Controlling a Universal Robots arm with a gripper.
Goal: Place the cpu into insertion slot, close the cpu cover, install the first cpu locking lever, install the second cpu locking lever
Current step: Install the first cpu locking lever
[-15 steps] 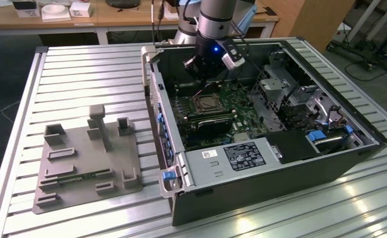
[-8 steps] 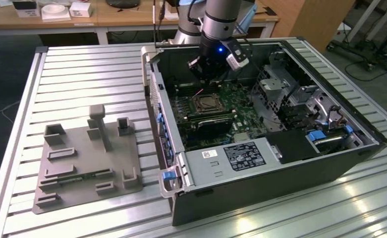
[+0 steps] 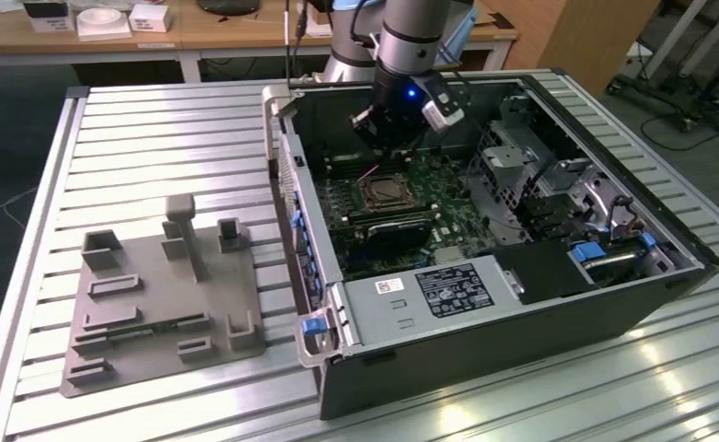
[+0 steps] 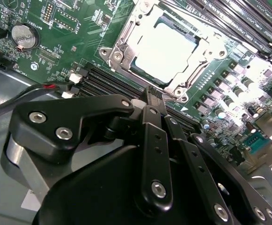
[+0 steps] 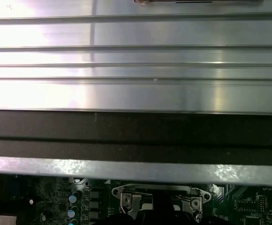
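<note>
Inside the open computer case (image 3: 458, 368), the gripper (image 4: 153, 93) hangs close over the motherboard (image 4: 79, 28), jaws pressed together and holding nothing. Just beyond its tips, past black memory slots (image 4: 103, 80), the cpu (image 4: 166, 47) sits in its socket, the cpu cover (image 4: 121, 50) flat around it.

A black computer case (image 3: 494, 368) lies open on a ribbed metal table (image 3: 150, 120), right of the middle. A grey plastic tray (image 3: 150, 304) sits at the lower left. Inside the case are a green board (image 3: 454, 184) and a grey box (image 3: 458, 287) with a white label. A wooden desk (image 3: 212, 37) runs along the top.
</note>
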